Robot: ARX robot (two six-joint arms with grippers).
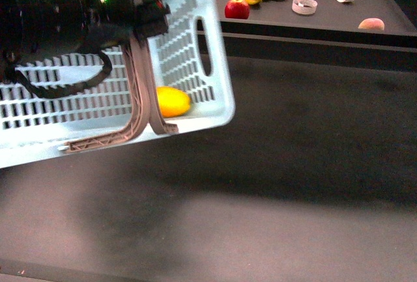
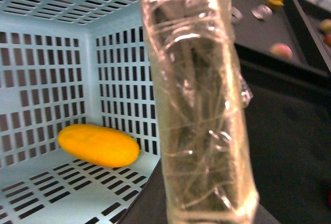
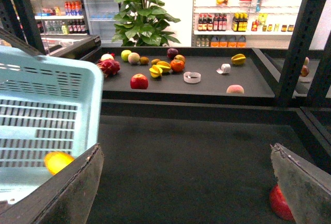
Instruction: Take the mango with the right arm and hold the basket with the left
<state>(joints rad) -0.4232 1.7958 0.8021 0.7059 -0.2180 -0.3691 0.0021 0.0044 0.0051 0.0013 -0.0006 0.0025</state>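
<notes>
Resting in the low corner of the tilted basket (image 1: 189, 54), the mango (image 1: 172, 101) lay against the slotted wall and was touched by neither claw.

- Basket was off the desk (image 1: 293, 165), hanging askew. Its two swing handles (image 1: 144, 93) ran up to the left claw (image 1: 146, 15).
- Left claw: jaws hidden behind the arm's bulk in the front view. Left wrist view showed a tape-wrapped bar (image 2: 199, 105) close across the lens. Judged clamped on the handles, since nothing else carried the basket.
- Right claw (image 3: 186, 157): fingers spread wide, nothing between them, clear of the basket and to one side of it. A red fruit (image 3: 279, 203) lay near one finger, not touching so far as could be seen.

Risks, as judged:
- Load hung off-centre. A swing or further tip could have rolled the mango along the floor of the basket, perhaps over the rim.
- Handles could have slipped or pivoted in the left claw, and the basket dropped to the desk.
- Right claw, if moved carelessly, could have knocked the basket wall and set it swinging.
</notes>
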